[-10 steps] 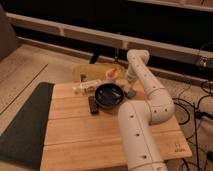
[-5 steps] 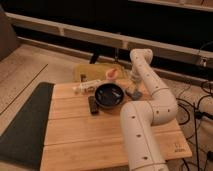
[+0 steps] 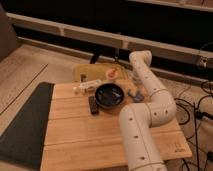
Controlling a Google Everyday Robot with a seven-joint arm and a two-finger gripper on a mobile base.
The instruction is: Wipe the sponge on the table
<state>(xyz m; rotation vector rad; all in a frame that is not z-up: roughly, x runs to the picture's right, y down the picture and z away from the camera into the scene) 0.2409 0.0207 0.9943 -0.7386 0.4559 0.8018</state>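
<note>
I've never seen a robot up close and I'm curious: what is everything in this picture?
table: one, light wooden planks, centre.
mat: one, dark grey, left of the table.
bowl: one, black, on the table's far part.
bar: one, black, flat on the table, left of the bowl.
long object: one, white, on the table, behind the bar.
board: one, yellowish, beyond the table.
small item: one, pinkish, on the board.
sponge: one, blue-grey, on the table right of the bowl.
cables: several, dark, floor at right.
arm: one, white, rising from the near right.
gripper: one, shut, down at the sponge.
</note>
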